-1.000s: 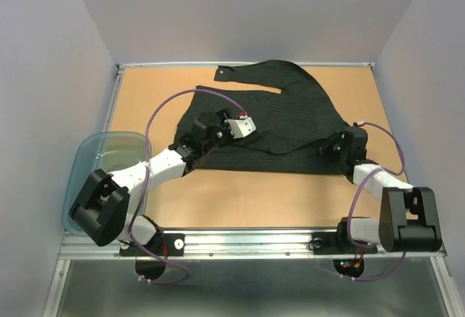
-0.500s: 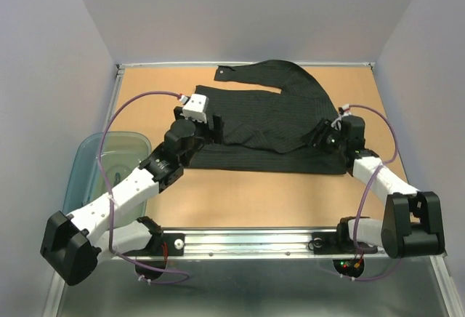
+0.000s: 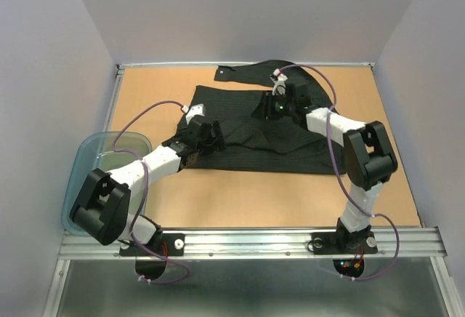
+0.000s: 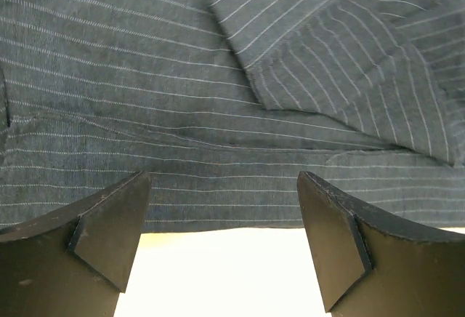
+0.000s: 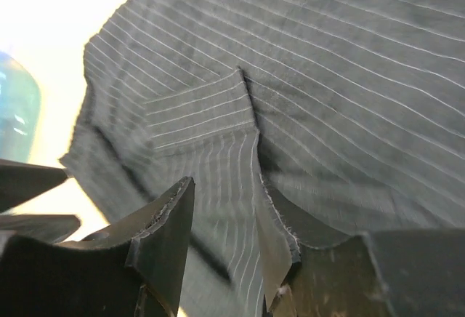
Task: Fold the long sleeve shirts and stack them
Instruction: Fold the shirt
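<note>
The black pinstriped long sleeve shirt (image 3: 290,139) lies spread on the table, one sleeve (image 3: 240,73) reaching toward the back edge. My left gripper (image 3: 208,135) is at the shirt's left side. In the left wrist view it (image 4: 225,248) is open and empty, with the shirt's hem (image 4: 218,208) just beyond its fingertips. My right gripper (image 3: 272,106) reaches over the middle of the shirt. In the right wrist view it (image 5: 225,241) is open, low over a folded cuffed piece (image 5: 203,110), with fabric showing between its fingers.
A translucent blue-grey plastic tub (image 3: 91,164) sits at the table's left edge beside the left arm; it also shows in the right wrist view (image 5: 14,106). Bare wooden table (image 3: 254,201) lies between the shirt and the front rail. Walls enclose three sides.
My right arm swung from the shirt's right edge to over its middle. My left gripper moved from the shirt's upper left down to its left edge.
</note>
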You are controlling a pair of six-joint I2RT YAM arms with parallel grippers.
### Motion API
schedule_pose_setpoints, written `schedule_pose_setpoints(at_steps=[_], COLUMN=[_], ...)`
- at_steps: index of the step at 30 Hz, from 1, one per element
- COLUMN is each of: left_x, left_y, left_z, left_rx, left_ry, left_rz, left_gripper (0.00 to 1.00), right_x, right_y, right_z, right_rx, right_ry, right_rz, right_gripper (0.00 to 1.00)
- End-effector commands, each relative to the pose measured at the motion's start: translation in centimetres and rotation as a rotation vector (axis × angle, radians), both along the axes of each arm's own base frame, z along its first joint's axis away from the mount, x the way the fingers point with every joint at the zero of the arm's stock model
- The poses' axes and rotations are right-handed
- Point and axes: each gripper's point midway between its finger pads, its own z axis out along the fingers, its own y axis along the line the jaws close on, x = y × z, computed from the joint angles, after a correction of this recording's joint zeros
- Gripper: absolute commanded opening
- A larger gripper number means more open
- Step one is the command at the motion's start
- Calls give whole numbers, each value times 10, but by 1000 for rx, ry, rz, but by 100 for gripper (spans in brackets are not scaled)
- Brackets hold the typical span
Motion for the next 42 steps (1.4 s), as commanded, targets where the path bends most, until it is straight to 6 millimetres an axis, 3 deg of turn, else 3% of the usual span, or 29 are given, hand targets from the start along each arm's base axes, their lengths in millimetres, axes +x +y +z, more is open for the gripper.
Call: schedule_pose_setpoints(at_steps=[1, 2, 4, 7, 17, 24, 27, 29, 32, 33, 35, 36, 37, 42], left_x=[8, 8, 7, 5, 1, 0, 1, 1, 4, 5, 8, 6, 8, 3], left_y=[-11, -10, -9, -10, -7, -4, -3, 0, 5, 7, 13, 13, 17, 25], left_z=[9, 6, 0, -7, -18, -18, -14, -12, 3, 7, 14, 20, 23, 30], left_rx=[-67, -64, -55, -47, -25, -25, -21, -22, -52, -61, -87, -112, -122, -161], left_ry=[9, 16, 29, 50, 75, 77, 69, 70, 62, 62, 68, 69, 67, 63], left_rz=[20, 22, 19, 9, 2, 4, 10, 21, 63, 75, 107, 117, 132, 175], left_gripper=[93, 93, 93, 93, 93, 93, 93, 93, 92, 92, 92, 92, 92, 92], right_x=[18, 18, 25, 32, 40, 30, 28, 25, 16, 13, 3, -3, -11, -43], right_y=[29, 34, 44, 50, 73, 82, 85, 87, 88, 88, 92, 89, 93, 98], right_z=[2, -16, -18, -40, -63, -58, -47, -37, -22, -29, -12, -19, -7, -15], right_rx=[-29, -43, -43, -59, -46, -33, -16, -16, -22, -32, -34, -59, -67, -142], right_ry=[-95, -69, -85, -63, -32, -31, -42, -61, -89, -78, -110, -104, -140, -159], right_rz=[113, 128, 151, 166, 201, 234, 245, 248, 244, 246, 253, 240, 252, 250], right_gripper=[44, 44, 44, 44, 40, 26, 8, 1, 1, 1, 0, 1, 0, 2])
